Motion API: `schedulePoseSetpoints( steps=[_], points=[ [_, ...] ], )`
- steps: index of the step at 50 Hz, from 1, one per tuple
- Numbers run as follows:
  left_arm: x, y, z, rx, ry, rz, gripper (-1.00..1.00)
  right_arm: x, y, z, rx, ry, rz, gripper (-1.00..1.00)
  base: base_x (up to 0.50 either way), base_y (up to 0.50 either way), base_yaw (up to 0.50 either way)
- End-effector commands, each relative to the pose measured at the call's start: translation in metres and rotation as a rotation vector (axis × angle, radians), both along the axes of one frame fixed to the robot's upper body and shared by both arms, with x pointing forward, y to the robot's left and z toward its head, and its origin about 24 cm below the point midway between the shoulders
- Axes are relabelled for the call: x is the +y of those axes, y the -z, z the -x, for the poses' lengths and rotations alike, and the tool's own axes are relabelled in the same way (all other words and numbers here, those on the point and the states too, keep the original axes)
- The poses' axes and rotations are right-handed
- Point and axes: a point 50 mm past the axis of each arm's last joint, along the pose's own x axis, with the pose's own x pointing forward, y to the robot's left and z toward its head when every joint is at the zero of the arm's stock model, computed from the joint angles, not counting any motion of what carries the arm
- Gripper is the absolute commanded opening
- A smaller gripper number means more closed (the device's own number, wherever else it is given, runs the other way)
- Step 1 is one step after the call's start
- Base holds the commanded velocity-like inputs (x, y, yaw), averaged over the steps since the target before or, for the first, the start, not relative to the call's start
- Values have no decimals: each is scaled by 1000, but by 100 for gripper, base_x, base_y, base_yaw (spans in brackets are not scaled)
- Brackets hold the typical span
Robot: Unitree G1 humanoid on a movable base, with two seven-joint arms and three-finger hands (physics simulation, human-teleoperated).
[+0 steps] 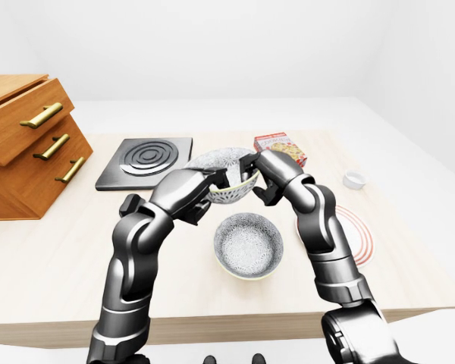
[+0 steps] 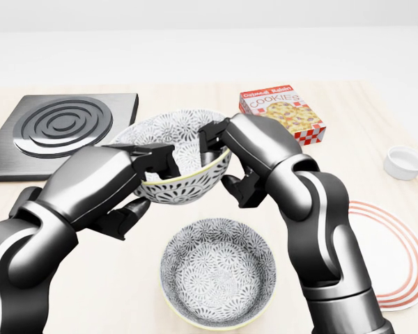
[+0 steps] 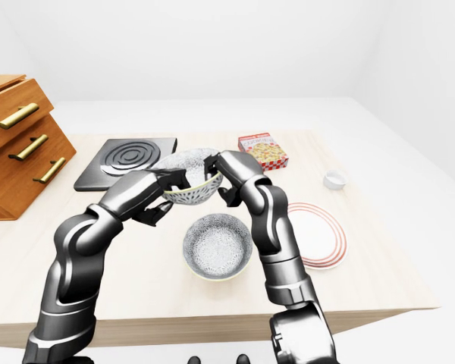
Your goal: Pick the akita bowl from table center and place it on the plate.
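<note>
A patterned black-and-white akita bowl point(image 2: 180, 136) hangs tilted above the table between both hands. My left hand point(image 2: 150, 184) closes over its left rim and my right hand point(image 2: 226, 163) grips its right rim, thumb under the wall. A second bowl point(image 2: 218, 278) of the same pattern sits on the table just below, nearer the bottom of the head view. The white plate point(image 2: 397, 257) with red rings lies to the right, partly hidden by my right forearm.
A cookies box point(image 2: 282, 111) lies above the right hand, and a small white cup point(image 2: 404, 161) sits at the right edge. A black burner plate point(image 2: 59, 129) is at upper left. A wooden drawer cabinet point(image 1: 26, 144) stands far left.
</note>
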Motion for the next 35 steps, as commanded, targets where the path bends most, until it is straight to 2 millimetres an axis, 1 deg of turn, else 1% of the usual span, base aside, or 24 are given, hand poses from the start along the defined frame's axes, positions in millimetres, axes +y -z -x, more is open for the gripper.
schedulePoseSetpoints(
  steps=[1, 2, 4, 5, 8, 9, 10, 11, 12, 13, 14, 19, 23, 25, 29, 31, 32, 33, 34, 35],
  points=[
    [3, -1, -1, -3, -13, -1, -42, 2, -1, 2, 1, -33, -67, -100, 0, 0, 0],
    [3, 0, -2, 0, -16, -5, -29, 2, -1, 2, 2, -33, -68, -100, 0, 0, 0],
    [3, 0, -2, 3, -19, -8, -15, 2, 0, 2, 4, -32, -68, -100, 0, 0, 0],
    [4, 1, -2, 5, -21, -10, -4, 2, 1, 2, 6, -31, -68, -100, 0, 0, 0],
    [5, 2, -3, 11, -27, -16, 4, 1, 2, 3, 9, -29, -68, -100, 0, 0, 0],
    [5, 3, -4, 13, -29, -18, 18, 1, 2, 3, 9, -28, -68, -100, 0, 0, 0],
    [5, 3, -4, 13, -30, -18, 25, 0, 2, 3, 9, -28, -67, -100, 0, 0, 0],
    [5, 2, -4, 12, -30, -18, 45, 0, 2, 3, 9, -28, -67, -100, 0, 0, 0],
    [5, 2, -4, 11, -30, -17, 84, 0, 2, 3, 10, -28, -66, -100, 0, 0, 0],
    [5, 3, -4, 12, -30, -18, 96, 0, 2, 3, 10, -27, -67, -100, 0, 0, 0],
    [5, 3, -4, 12, -31, -18, 100, 0, 2, 3, 11, -27, -67, -100, 0, 0, 0],
    [8, 4, -5, 17, -39, -22, 100, -2, 4, 2, 15, -19, -72, -100, 0, 0, 0],
    [9, -4, 0, -14, -23, 6, 100, -3, 3, 4, 12, -20, -70, -100, 0, 0, 0],
    [10, -12, 6, -49, -2, 41, 100, -4, 3, 4, 10, -19, -71, -100, 0, 0, 0],
    [9, -32, 16, -134, 48, 127, 100, -6, 3, 5, 7, -15, -75, -100, 0, 0, 0],
    [8, -51, 20, -205, 92, 209, 100, -9, 3, 5, 4, -8, -82, -100, 0, 0, 0],
    [8, -57, 20, -222, 109, 225, 100, -10, 3, 5, 4, -6, -83, -100, 0, 0, 0],
    [11, -62, 17, -195, 90, 289, 100, -10, 3, 6, 3, -5, -84, -100, 0, 0, 0],
    [17, -71, 10, -169, 70, 381, 100, -11, 3, 6, 2, -3, -88, -100, 0, 0, 0],
    [20, -83, 9, -234, 73, 427, 100, -12, 3, 6, 1, 0, -89, -100, 0, 0, 0]
  ],
)
